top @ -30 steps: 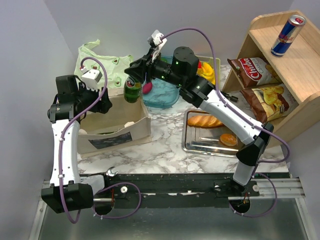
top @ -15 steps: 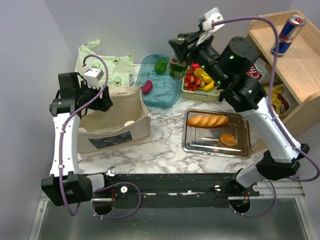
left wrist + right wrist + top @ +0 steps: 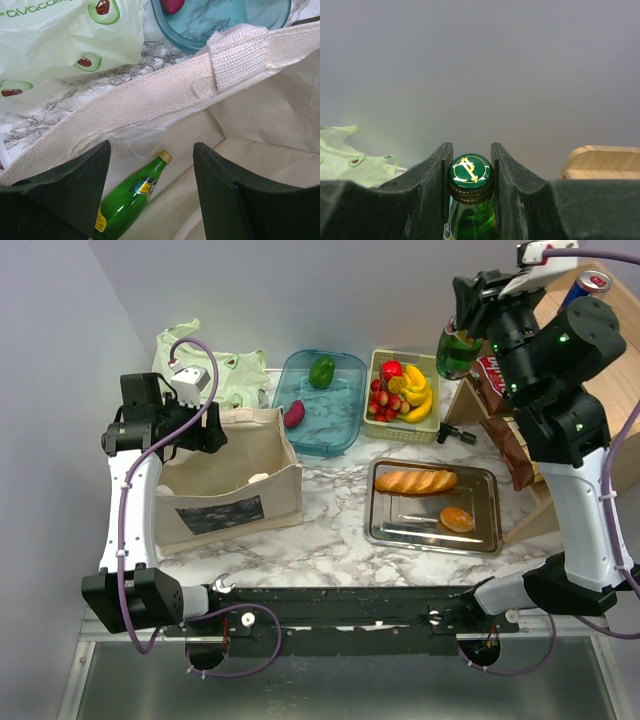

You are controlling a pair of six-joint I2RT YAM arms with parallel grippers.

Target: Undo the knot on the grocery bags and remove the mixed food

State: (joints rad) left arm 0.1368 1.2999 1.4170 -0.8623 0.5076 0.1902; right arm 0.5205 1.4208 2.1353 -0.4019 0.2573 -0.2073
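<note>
The right arm (image 3: 582, 490) stands extended upward, well right of the beige canvas tote (image 3: 225, 512); the right gripper (image 3: 468, 165) jaws pinch the neck of an upright green bottle (image 3: 455, 352). The left arm (image 3: 125, 502) bends over the tote; the left gripper (image 3: 152, 156) jaws are spread above a second bottle (image 3: 129, 201) lying inside. The pale green bag (image 3: 238, 380) lies behind the tote.

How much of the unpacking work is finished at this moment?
Done: the pepper lies in the blue tray, and fruit fills the basket. In hand: the right hand grips a green bottle high near the shelf. Remaining: a second bottle lies inside the canvas bag, under the open left hand.
</note>
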